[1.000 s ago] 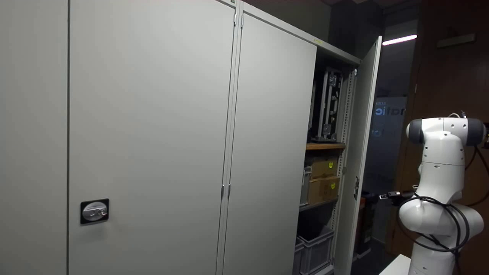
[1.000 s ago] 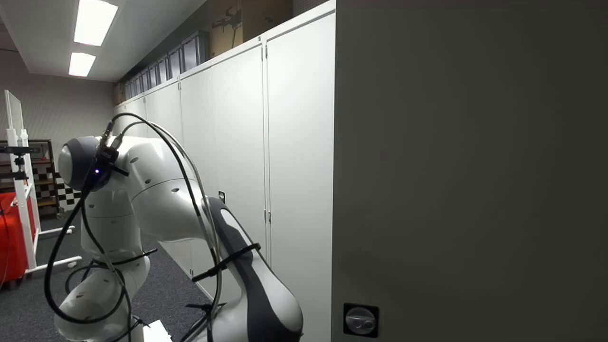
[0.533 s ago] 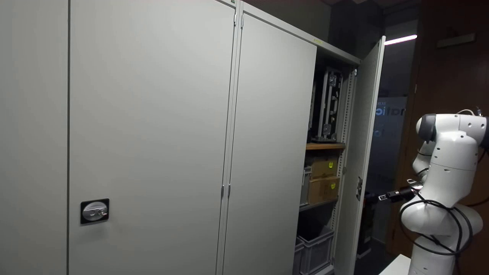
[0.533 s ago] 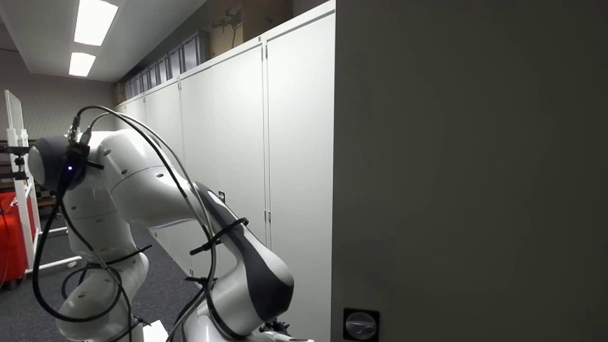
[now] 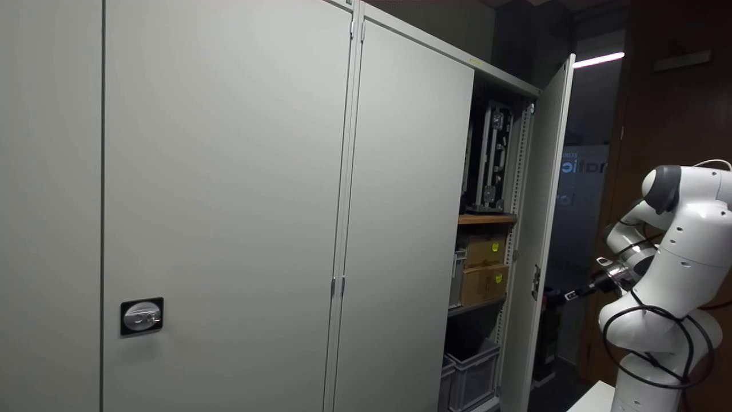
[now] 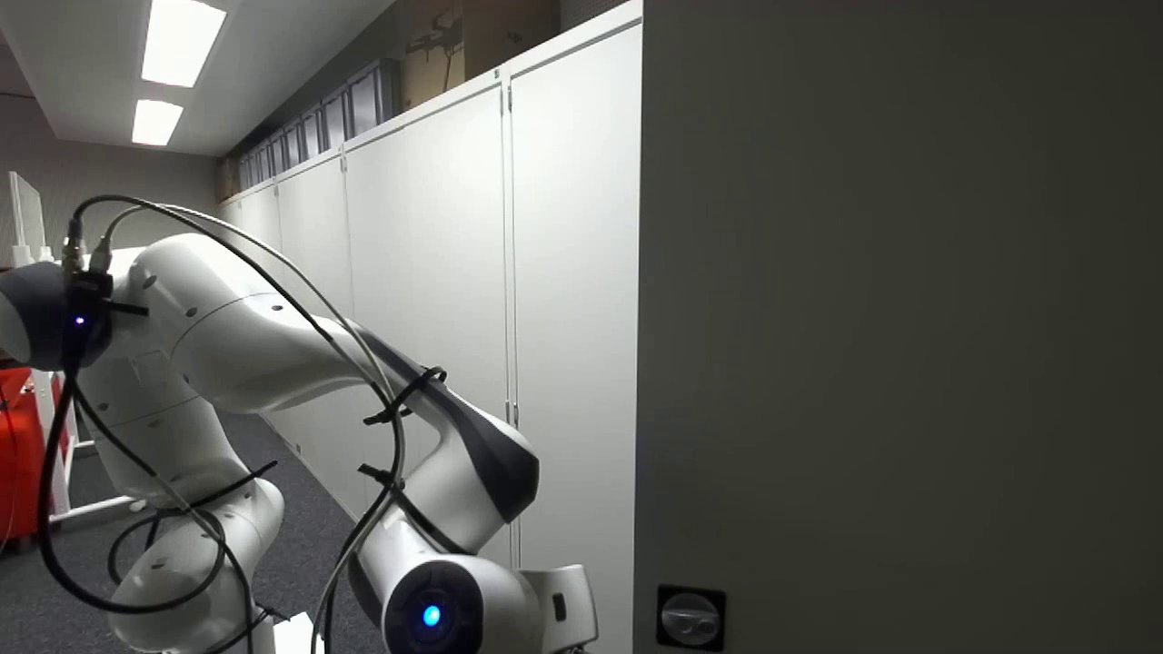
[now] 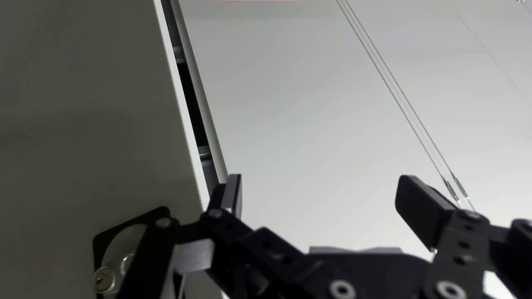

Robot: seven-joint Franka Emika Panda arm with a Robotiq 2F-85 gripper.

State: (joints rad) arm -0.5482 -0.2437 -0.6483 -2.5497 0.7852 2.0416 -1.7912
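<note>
Right beside the open cabinet door [image 7: 95, 108], here are the jaws, spread wide, one fingertip [image 7: 232, 195] near its edge and round lock [image 7: 120, 249]; in an exterior view, cardboard boxes [image 5: 485, 280] sit inside the cabinet [image 5: 409, 200].

Bent arm [image 6: 263, 350] near shadowed door [image 6: 890, 309], seemingly open.

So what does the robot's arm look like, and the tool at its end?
The arm is white and rounded, with dark grey panels. Black and pale grey cables loop along it, tied by black straps, and a blue light glows on it. The tool is mostly black, with two blocky fingers and silvery bolts.
</note>
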